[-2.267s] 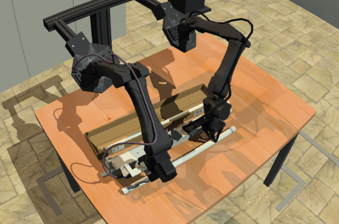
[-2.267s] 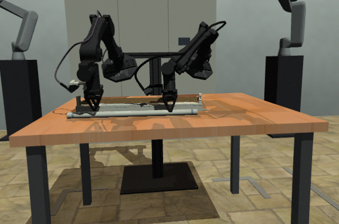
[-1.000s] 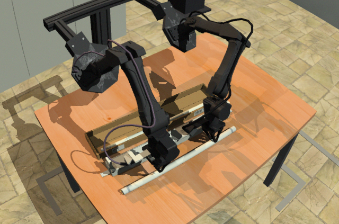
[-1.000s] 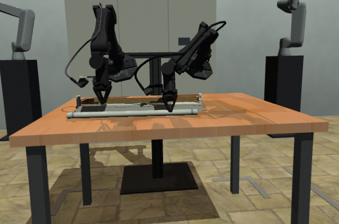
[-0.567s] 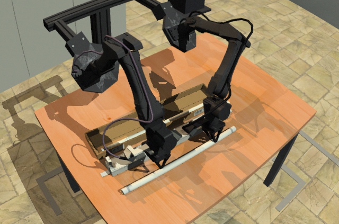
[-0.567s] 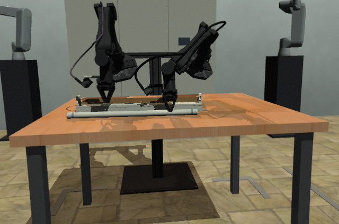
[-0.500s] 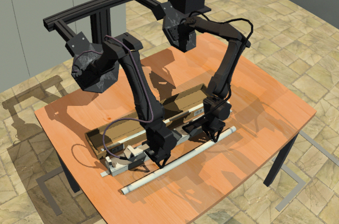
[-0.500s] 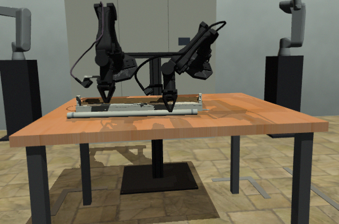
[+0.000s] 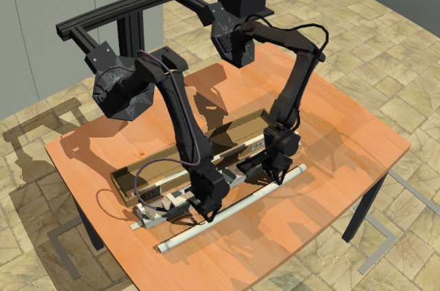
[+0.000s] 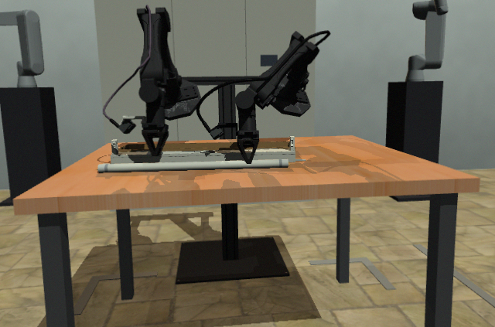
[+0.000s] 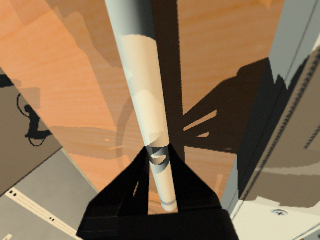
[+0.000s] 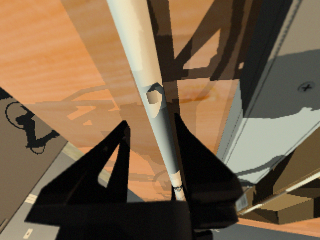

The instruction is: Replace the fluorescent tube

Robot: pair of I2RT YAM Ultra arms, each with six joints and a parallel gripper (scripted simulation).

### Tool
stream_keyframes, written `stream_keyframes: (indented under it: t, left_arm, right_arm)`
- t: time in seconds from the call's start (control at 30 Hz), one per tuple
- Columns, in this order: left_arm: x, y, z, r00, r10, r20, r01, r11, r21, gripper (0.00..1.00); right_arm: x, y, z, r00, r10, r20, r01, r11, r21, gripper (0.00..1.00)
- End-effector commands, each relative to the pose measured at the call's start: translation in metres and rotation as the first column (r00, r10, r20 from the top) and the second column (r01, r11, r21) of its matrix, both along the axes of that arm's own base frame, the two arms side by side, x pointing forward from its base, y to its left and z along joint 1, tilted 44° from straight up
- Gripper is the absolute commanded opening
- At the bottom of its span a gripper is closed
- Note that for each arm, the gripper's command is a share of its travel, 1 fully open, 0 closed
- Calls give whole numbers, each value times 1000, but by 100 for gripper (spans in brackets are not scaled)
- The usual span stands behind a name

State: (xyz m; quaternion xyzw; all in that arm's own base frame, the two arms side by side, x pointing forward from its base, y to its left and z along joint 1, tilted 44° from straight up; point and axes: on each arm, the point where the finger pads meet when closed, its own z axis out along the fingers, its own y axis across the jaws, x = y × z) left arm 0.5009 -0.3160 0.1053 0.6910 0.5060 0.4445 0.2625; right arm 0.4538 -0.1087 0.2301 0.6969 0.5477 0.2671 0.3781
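Top view: the long tube [image 9: 245, 202] [image 10: 192, 165] [image 11: 145, 85] [image 12: 142, 55] lies along the fixture [image 9: 156, 221] [image 10: 159, 158] [image 11: 267, 220] [image 12: 265, 130], on the side away from the carton [image 9: 122, 193]. Exterior: the right gripper [image 9: 212, 219] [image 10: 155, 154] [image 12: 150, 121] looks higher than the left gripper [image 9: 278, 182] [image 10: 248, 162] [image 11: 158, 148]. Left wrist: jaws pinching the tube. Right wrist: jaws spread, tube running lengthwise beneath, so I'd judge straight down, then close.

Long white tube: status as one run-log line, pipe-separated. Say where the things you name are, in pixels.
long white tube [image 9: 245, 200] [image 10: 192, 165] [image 11: 145, 85] [image 12: 141, 45]: outside fixture | left gripper [image 9: 278, 182] [image 10: 248, 161] [image 11: 159, 147]: shut on tube | right gripper [image 9: 210, 220] [image 10: 155, 154] [image 12: 151, 120]: open, over tube | LED install: pending
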Motion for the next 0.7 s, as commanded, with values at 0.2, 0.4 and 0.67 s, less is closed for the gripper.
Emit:
stream_keyframes:
  t: [0.2, 0.4, 0.67]
  left_arm:
    - [-10, -18, 10, 999, -39, 3, 39, 999, -13, 11]
    - [-10, -18, 10, 999, -39, 3, 39, 999, -13, 11]
    - [-10, -18, 10, 999, -39, 3, 39, 999, -13, 11]
  right_arm:
    - [21, -8, -2, 1000, -9, 13, 9, 1000, -15, 49]
    - [33, -15, -14, 1000, -3, 11, 3, 1000, -2, 49]
    - [26, -7, -6, 1000, 0, 1, 0, 1000, -12, 49]
